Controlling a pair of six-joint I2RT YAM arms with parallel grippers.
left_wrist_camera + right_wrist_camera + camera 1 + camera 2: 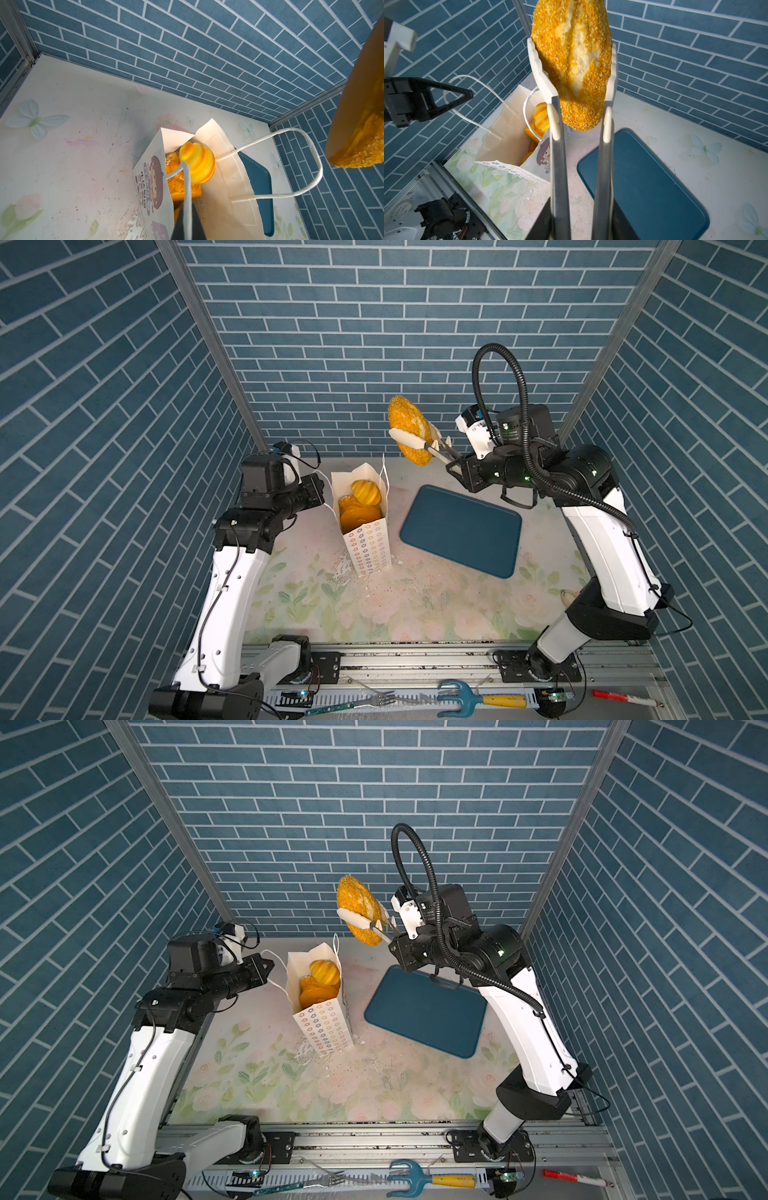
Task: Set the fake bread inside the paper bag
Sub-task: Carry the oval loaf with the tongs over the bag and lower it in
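Crumb-coated bun (409,429) hangs raised in white tongs (420,443) near the open mouth of the paper bag (368,547); other fake bread (360,504) lies inside it. Right gripper (579,218) jaws stand narrow, clamped on the tongs; left gripper (188,224) pinches a cord handle (187,187).

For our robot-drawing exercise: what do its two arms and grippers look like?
The left arm and right arm have white shells, black joints and thin black cables. A black ribbed hose loops over the right one. The left gripper has black triangular fingers; the right gripper is black too.
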